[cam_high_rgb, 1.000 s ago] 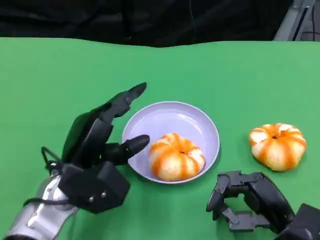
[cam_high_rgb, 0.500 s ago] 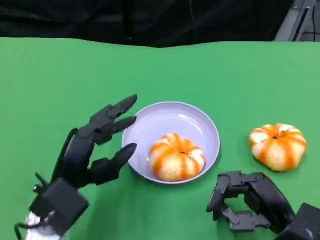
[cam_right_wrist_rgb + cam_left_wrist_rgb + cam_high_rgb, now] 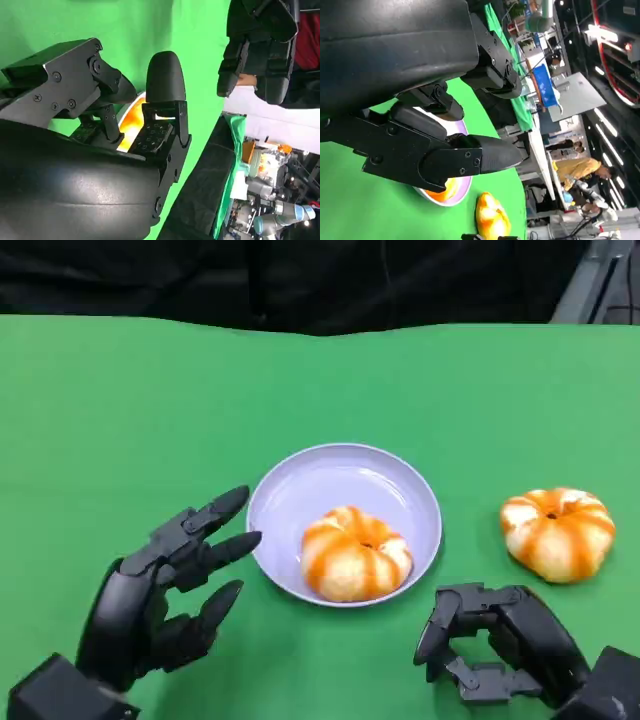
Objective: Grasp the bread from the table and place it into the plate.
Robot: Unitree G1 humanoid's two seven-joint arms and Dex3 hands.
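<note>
A round orange-and-cream striped bread (image 3: 354, 553) lies inside the pale lavender plate (image 3: 345, 472), toward its near rim; the left wrist view shows an edge of this bread (image 3: 442, 189) behind the fingers. A second, similar bread (image 3: 556, 531) sits on the green table to the right of the plate; it is also in the left wrist view (image 3: 491, 216). My left hand (image 3: 150, 598) hovers low at the near left of the plate, fingers spread, holding nothing. My right hand (image 3: 505, 640) rests near the front edge, below the second bread, fingers curled in around nothing.
The green table (image 3: 150, 410) stretches wide to the left and behind the plate, ending at a dark backdrop. People and equipment stand beyond the table in the left wrist view (image 3: 580, 170).
My left hand has drawn back from the plate's left rim toward the near left corner. The bread in the plate, the second bread and my right hand stay put.
</note>
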